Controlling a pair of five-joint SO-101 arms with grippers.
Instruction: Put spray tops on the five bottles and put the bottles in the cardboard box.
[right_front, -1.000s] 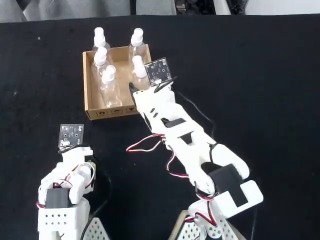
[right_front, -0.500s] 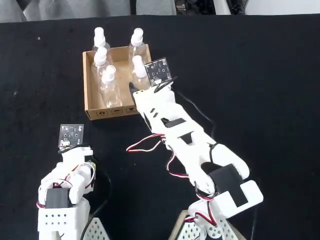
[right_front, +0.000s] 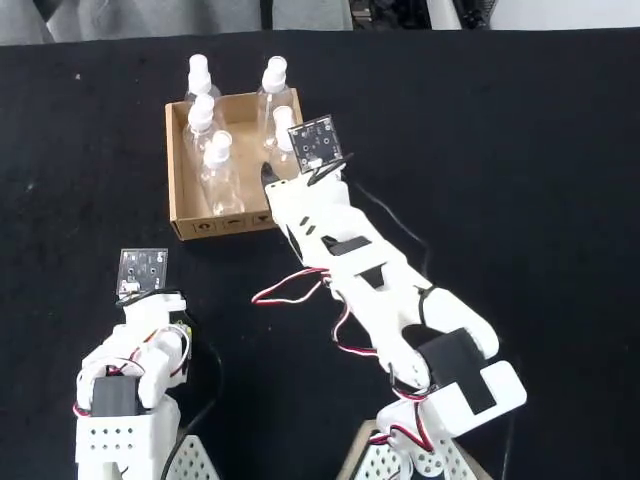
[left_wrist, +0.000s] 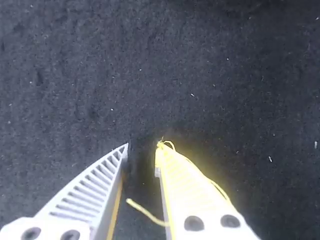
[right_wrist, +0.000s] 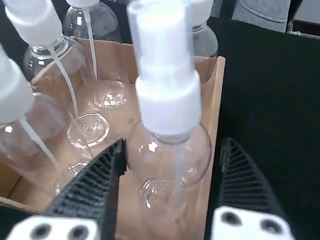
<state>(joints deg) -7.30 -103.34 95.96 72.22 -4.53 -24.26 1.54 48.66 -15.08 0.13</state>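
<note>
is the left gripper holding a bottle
No, the left gripper sits over the bare black table with nothing between its fingers.

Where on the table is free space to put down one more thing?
The black table is bare right of the right arm, and between the cardboard box and the left arm. Crowded at the box: five bottles, the right gripper around one.
</note>
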